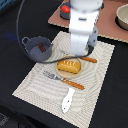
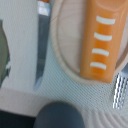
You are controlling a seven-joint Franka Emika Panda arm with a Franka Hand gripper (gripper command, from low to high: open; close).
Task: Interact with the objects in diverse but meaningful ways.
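A yellow-orange bread loaf (image 1: 69, 65) lies on a tan round plate (image 1: 61, 71) on the striped placemat. My gripper (image 1: 81, 51) hangs just above the loaf's far side; its fingers are open. A grey-blue pot (image 1: 39, 47) with the brown sausage (image 1: 43, 49) in it stands at the exterior view's left. A fork (image 1: 61, 79) with an orange handle lies in front of the plate. The wrist view shows the loaf (image 2: 100, 40), the plate (image 2: 65, 50), a knife blade (image 2: 42, 45) and fork tines (image 2: 119, 90) up close.
A white utensil (image 1: 68, 100) lies near the placemat's front edge. An orange handle (image 1: 89, 59) lies to the plate's right. A brown board (image 1: 107, 20) at the back holds a red tomato (image 1: 65, 8) and a second pot (image 1: 122, 17).
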